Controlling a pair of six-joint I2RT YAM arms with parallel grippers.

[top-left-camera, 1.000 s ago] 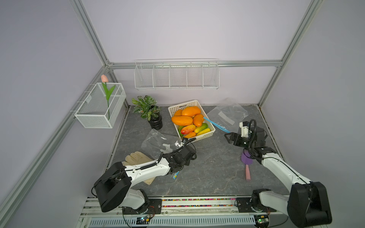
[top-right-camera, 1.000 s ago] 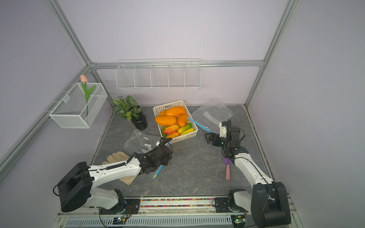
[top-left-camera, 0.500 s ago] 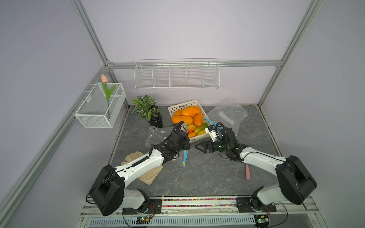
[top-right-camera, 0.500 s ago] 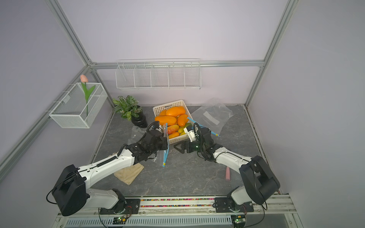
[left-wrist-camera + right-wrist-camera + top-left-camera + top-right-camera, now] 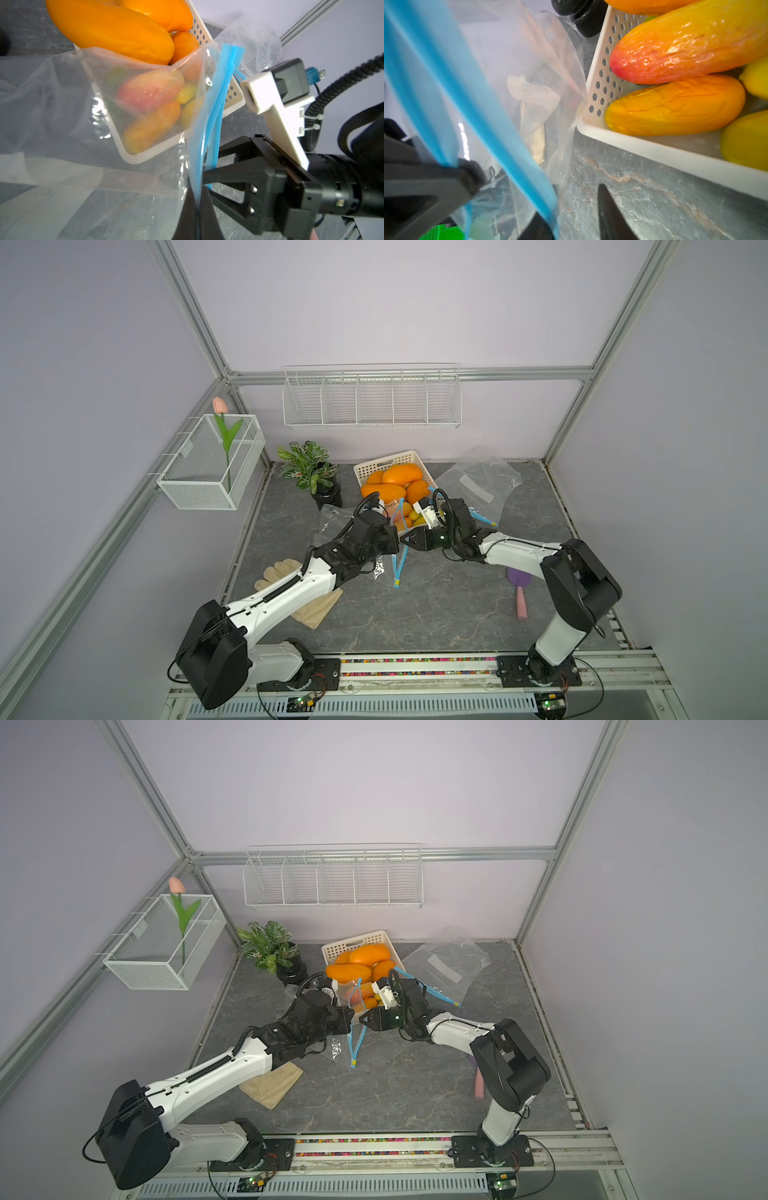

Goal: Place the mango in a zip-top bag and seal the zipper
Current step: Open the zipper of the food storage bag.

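**Bag mouth worked beside the basket**

The limp, slippery zip-top bag (image 5: 62, 116) is pinched at its stiffer blue zipper (image 5: 220, 87) by the left claw (image 5: 392, 541). The right claw (image 5: 409, 540) looks narrowed around the opposite lip, its grip unconfirmed. Mangoes (image 5: 382, 491) are piled in the white basket (image 5: 388, 458), just behind.

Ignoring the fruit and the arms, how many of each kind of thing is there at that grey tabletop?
Zip-top bags: 2 (held bag, back bag)
Glove: 1
Potted plant: 1
Basket: 1
Pink-handled tool: 1
Total: 6
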